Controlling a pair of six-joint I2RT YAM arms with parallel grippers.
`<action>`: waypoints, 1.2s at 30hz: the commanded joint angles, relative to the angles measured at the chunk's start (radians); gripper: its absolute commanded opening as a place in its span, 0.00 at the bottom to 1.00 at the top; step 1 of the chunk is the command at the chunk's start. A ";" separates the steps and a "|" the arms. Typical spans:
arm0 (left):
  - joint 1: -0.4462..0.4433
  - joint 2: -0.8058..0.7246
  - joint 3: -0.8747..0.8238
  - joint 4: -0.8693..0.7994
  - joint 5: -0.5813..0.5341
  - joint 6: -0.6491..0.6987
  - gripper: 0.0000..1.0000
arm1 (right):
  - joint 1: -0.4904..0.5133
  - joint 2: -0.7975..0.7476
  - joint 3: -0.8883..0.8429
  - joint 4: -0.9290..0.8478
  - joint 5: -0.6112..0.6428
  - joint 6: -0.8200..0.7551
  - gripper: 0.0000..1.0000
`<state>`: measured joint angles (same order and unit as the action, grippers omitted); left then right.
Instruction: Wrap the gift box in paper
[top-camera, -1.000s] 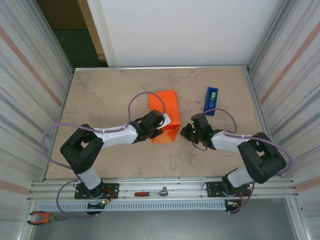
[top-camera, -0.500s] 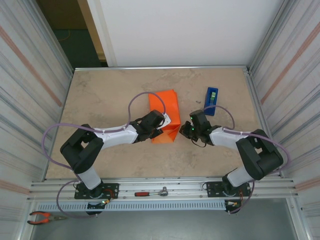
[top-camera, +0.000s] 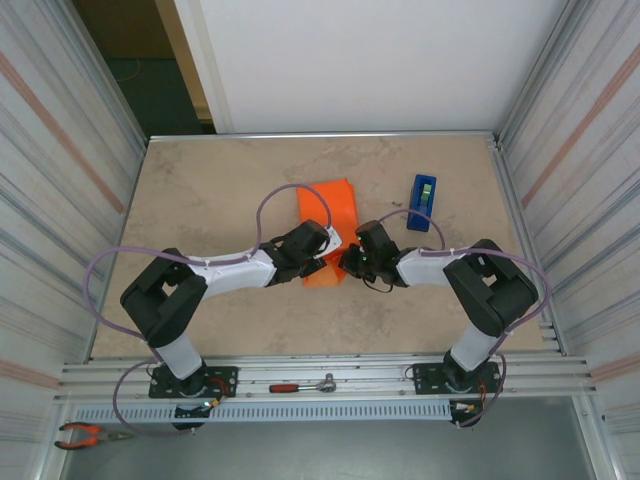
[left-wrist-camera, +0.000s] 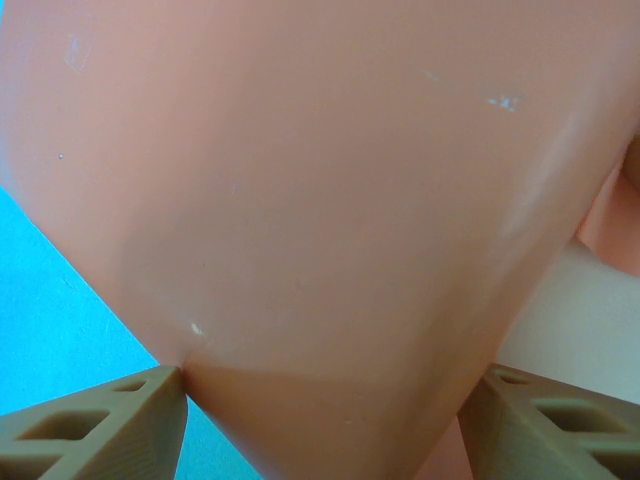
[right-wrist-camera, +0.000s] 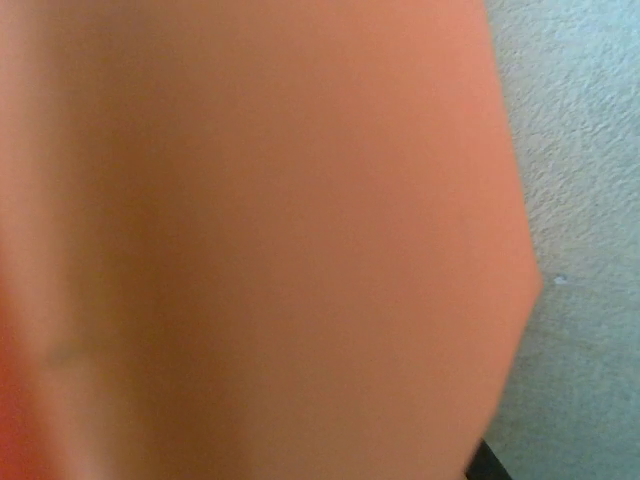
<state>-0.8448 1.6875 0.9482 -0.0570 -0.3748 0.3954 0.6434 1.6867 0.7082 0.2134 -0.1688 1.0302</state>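
The gift box (top-camera: 328, 208) lies mid-table, skinned in the orange paper (left-wrist-camera: 300, 200). My left gripper (top-camera: 327, 249) reaches in from the left at the box's near end. In the left wrist view its tan fingers (left-wrist-camera: 100, 430) stand on either side of the paper-covered block, touching it. A pale strip (left-wrist-camera: 565, 305) shows beside the right finger. My right gripper (top-camera: 347, 262) presses in from the right against the paper at the same near end. The right wrist view has the paper (right-wrist-camera: 260, 240) right up against the lens, hiding the fingers.
A blue tape dispenser (top-camera: 422, 202) stands to the right of the box. Metal walls close the table on the left and right. A red-handled tool (top-camera: 305, 385) lies on the front rail and pliers (top-camera: 85, 434) lie at the front left.
My right gripper has swung left from beside the tape dispenser until it meets the box's near right corner. The left arm and the box have stayed put.
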 joint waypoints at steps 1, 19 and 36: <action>-0.017 -0.052 0.034 -0.095 0.090 -0.041 0.71 | 0.017 0.031 -0.026 0.032 0.026 0.044 0.00; 0.070 -0.344 0.039 -0.201 0.205 -0.496 0.86 | 0.110 -0.039 -0.075 -0.006 0.090 0.077 0.00; 0.123 -0.406 -0.120 -0.163 0.245 -0.624 0.89 | 0.163 -0.040 -0.028 -0.071 0.066 0.026 0.00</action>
<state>-0.7338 1.3182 0.8368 -0.2352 -0.1440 -0.1970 0.7929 1.6203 0.6640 0.1635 -0.1055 1.0622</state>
